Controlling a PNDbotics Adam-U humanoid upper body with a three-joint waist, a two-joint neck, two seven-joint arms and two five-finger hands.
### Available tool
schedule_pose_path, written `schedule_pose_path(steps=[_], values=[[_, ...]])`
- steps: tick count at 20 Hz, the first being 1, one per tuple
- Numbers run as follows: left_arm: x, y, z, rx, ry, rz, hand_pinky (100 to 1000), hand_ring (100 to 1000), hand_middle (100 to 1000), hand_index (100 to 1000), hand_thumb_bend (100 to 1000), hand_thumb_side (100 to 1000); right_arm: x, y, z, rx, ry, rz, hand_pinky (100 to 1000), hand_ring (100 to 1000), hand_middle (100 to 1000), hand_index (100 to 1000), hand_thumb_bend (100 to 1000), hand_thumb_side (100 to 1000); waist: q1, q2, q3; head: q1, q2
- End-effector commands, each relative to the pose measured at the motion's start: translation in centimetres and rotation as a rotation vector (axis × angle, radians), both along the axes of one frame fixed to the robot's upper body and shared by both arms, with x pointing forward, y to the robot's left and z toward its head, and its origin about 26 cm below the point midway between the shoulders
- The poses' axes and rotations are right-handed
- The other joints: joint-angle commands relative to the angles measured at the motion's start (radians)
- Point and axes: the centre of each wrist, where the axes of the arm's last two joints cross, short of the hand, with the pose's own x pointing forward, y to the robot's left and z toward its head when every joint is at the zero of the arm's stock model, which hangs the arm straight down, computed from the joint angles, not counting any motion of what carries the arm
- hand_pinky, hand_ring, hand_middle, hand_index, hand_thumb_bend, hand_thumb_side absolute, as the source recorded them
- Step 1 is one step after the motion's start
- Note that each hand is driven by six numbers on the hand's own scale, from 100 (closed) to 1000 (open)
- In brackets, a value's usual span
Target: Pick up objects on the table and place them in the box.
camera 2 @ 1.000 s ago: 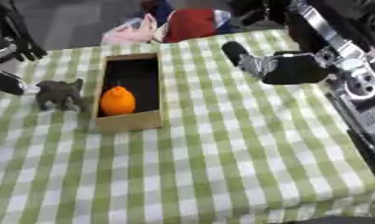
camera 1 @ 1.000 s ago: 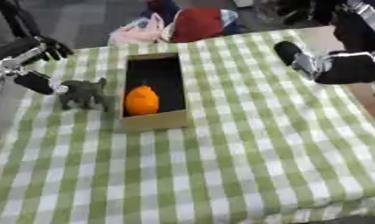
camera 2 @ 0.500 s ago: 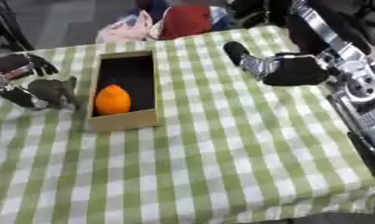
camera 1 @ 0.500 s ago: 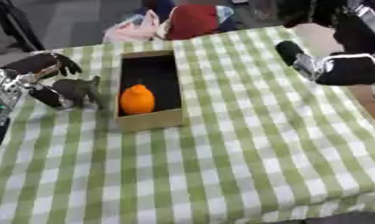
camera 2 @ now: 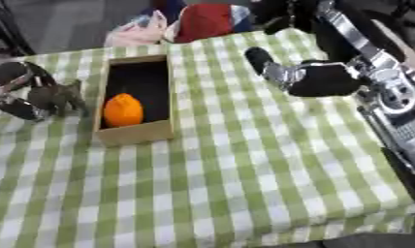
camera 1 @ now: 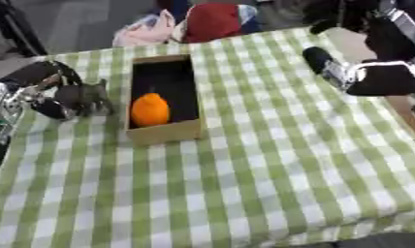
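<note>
Left eye view: the robot's left hand (camera 1: 43, 92) is at the table's left edge, its dark fingers curled around a small dark grey four-legged animal figure (camera 1: 85, 97) standing on the green-and-white checked tablecloth (camera 1: 270, 160) — just left of the open brown cardboard box (camera 1: 164, 99). Inside the box, toward its near end, lies a round orange fruit (camera 1: 150, 110). The right hand (camera 2: 292, 75) hovers above the cloth to the box's right, fingers extended and holding nothing — well apart from the box.
</note>
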Motion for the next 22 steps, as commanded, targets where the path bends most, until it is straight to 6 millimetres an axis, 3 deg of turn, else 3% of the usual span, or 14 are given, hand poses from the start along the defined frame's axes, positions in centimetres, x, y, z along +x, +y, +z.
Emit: schedule_pose_path(steps=[1, 6, 15, 22], values=[[0.1, 0.6, 1.2, 0.002, -0.036, 0.026, 528, 403, 394, 526, 199, 100, 0.0, -0.2, 0.5, -0.007, -0.018, -0.002, 725, 771, 733, 891, 291, 296, -0.004, -0.016, 0.003, -0.001, -0.005], [0.2, 0.4, 2.8, -0.099, -0.125, 0.044, 482, 355, 343, 469, 158, 100, 0.0, -0.3, 0.4, -0.003, -0.015, -0.008, 725, 771, 732, 891, 292, 294, -0.007, -0.021, 0.006, -0.003, -0.005], [0.1, -2.9, 9.5, -0.184, -0.305, -0.057, 477, 348, 333, 458, 167, 107, -0.1, -0.3, 0.3, -0.001, -0.008, -0.004, 725, 771, 732, 891, 292, 292, -0.008, -0.029, 0.000, -0.002, -0.005], [0.8, -8.0, 8.9, -0.220, -0.303, -0.184, 483, 366, 350, 473, 180, 129, -0.2, 0.3, 0.6, -0.002, -0.013, 0.026, 725, 771, 731, 891, 288, 295, -0.012, -0.026, -0.033, 0.012, -0.011]])
